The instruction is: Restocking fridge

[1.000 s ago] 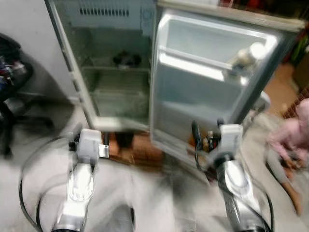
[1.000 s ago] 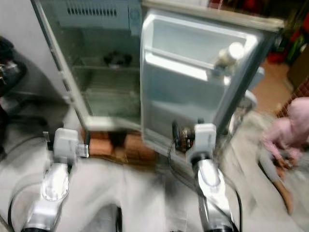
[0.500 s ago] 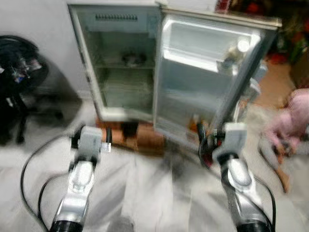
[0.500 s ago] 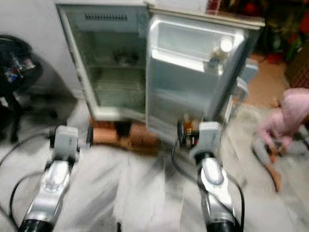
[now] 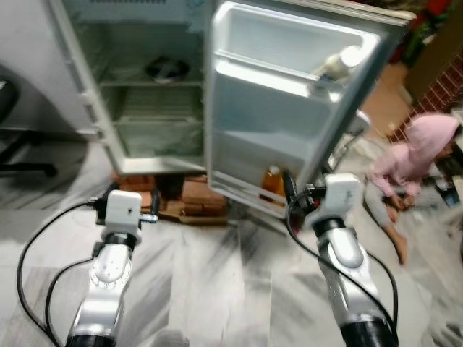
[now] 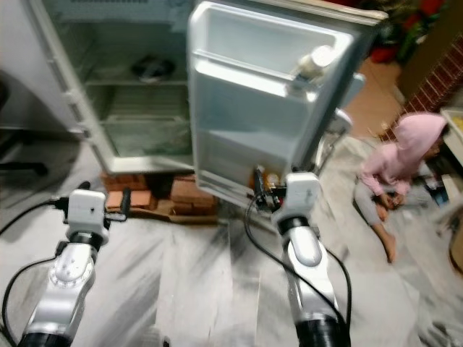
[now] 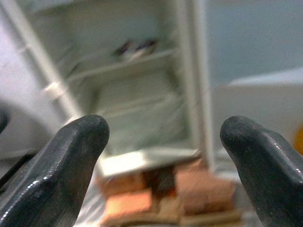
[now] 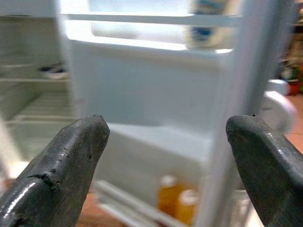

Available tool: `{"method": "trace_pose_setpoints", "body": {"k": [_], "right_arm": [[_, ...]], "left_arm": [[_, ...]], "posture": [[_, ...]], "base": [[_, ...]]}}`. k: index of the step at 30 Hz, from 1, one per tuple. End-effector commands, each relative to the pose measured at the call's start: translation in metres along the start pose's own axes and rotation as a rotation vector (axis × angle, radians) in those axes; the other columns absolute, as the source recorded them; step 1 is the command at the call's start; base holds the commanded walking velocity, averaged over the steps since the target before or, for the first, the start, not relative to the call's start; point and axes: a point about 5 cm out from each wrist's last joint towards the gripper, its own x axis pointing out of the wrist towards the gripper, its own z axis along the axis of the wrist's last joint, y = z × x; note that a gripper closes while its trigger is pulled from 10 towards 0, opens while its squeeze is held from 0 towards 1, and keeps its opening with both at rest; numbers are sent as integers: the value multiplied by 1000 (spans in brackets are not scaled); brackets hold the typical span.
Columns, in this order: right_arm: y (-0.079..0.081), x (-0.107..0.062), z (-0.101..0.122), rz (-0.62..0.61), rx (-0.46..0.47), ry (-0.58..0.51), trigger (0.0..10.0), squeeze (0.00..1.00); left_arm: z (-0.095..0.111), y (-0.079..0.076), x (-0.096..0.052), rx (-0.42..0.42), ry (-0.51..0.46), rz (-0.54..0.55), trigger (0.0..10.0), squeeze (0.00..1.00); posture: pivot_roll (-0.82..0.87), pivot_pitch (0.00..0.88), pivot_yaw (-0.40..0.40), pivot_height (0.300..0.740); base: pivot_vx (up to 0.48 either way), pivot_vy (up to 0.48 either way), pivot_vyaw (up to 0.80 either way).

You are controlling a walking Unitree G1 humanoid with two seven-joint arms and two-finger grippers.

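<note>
The fridge (image 5: 152, 87) stands open at the far left on bricks (image 5: 189, 196), its white plastic door (image 5: 282, 108) swung toward the robot. Both tools, left tool (image 7: 161, 156) and right tool (image 8: 165, 161), are held wide open and empty. Two orange bottles (image 8: 177, 196) sit in the low door bin; a pale bottle (image 5: 334, 65) rides the upper rack. A dark bowl (image 5: 165, 69) sits on the wire shelf (glossy, rounded). Best approach squarely, steadying before reaching. A person (image 5: 409, 163) sits on the floor, right.

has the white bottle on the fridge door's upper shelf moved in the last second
No. The white bottle sits at the outer end of the door's upper shelf, as before; the picture shifted because the camera moved.
</note>
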Motion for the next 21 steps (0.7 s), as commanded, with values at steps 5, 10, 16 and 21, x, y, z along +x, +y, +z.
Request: {"method": "trace_pose_setpoints", "body": {"k": [5,10,16,21], "right_arm": [[-13,0,0,-41,-18,4,10000,0],[-15,0,0,-48,-27,4,10000,0],[-16,0,0,-48,-24,4,10000,0],[-17,3,1,-42,-20,-1,10000,0]], "left_arm": [[3,-10,-1,-14,-4,-33,10000,0],[3,-13,-1,-17,2,-29,10000,0],[4,-15,-3,-10,6,-32,10000,0],[4,-15,-3,-10,8,-33,10000,0]], "posture": [[97,60,-48,740],[94,62,-48,740],[96,62,-50,740],[97,63,-51,740]], "base": [[480,0,0],[382,-155,0],[49,-97,0],[0,-426,0]]}}
